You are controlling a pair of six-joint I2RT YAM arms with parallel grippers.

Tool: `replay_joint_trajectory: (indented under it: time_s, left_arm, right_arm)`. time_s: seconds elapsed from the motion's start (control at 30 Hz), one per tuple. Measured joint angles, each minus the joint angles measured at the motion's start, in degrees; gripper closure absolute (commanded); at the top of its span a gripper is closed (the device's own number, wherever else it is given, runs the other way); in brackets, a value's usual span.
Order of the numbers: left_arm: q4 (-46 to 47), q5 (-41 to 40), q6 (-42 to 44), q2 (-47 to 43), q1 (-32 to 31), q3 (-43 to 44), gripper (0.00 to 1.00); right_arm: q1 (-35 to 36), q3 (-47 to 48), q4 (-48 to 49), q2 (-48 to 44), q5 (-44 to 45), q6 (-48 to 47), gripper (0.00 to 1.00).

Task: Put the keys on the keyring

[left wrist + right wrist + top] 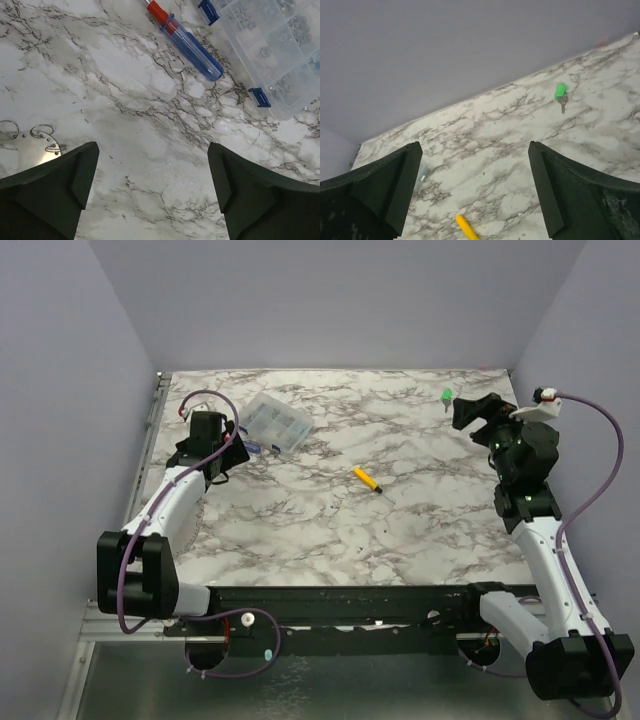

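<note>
Since the green-headed key [561, 93] and the keyring [36, 148] are set on opposite sides of the clear compartment box [272, 47], each is faced by a different arm. The left claw [152, 150] is held low over the table [100, 75] just beside the box, its fingers spread wide and nothing gripped between them. The keyring, seen as small wire rings with a shiny metal tag, lies flat on the side of this claw away from the box and is partly hidden by one finger. The red-and-blue-handled screwdriver [186, 41] is laid just beside the box, along its edge, and is not touched. The key is found well apart from the box, near the far edge of the table on the right arm's side. Its green head is turned toward the wall and its metal blade points back toward the arm. The right claw [475, 147] is likewise opened wide and empty, and it is aimed so that the key is kept in view, though off to one side and not between the fingers. A yellow stick [466, 227] lies between the box and the right arm, out of both paths. The task is judged to be at its start, with neither piece grasped. The key would probably best be pinched by its thicker plastic head, since the thin blade lies flat on the table, and the flat wire rings are judged harder to lift.
</note>
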Motion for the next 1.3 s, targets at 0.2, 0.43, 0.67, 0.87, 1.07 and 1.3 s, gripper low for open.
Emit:
replay_joint_trajectory:
  time_s: [0.2,0.43,0.67,0.87,1.07,1.3]
  left_arm:
    - [0.2,0.3,1.7,-0.9,-1.1,0.2,0.01]
    - [0.2,-1.9,4.7,-2.7,-4.9,0.2,0.02]
    - [-0.2,-6.5,7.6,-2.7,-10.5,0.2,0.06]
    - [-0.5,-9.1,9.9,-2.6,-15.6,0.2,0.10]
    - [-1.0,-11.0,11.8,-2.7,-18.3,0.3,0.18]
    - [-1.6,-11.7,13.1,-2.8,-18.7,0.7,0.23]
  right_arm:
    - [0.0,-4.2,-3.0,-3.5,1.1,2.0,0.00]
    - [0.0,-4.2,-6.7,-1.2,1.5,3.7,0.00]
    - [0.0,-1.5,-11.4,7.0,3.0,3.4,0.00]
    - [0.0,7.2,-15.0,19.0,3.0,3.2,0.00]
    - [0.1,28.6,-22.6,41.0,7.5,-0.3,0.00]
    - [-0.3,52.3,-32.7,64.3,13.9,-6.2,0.00]
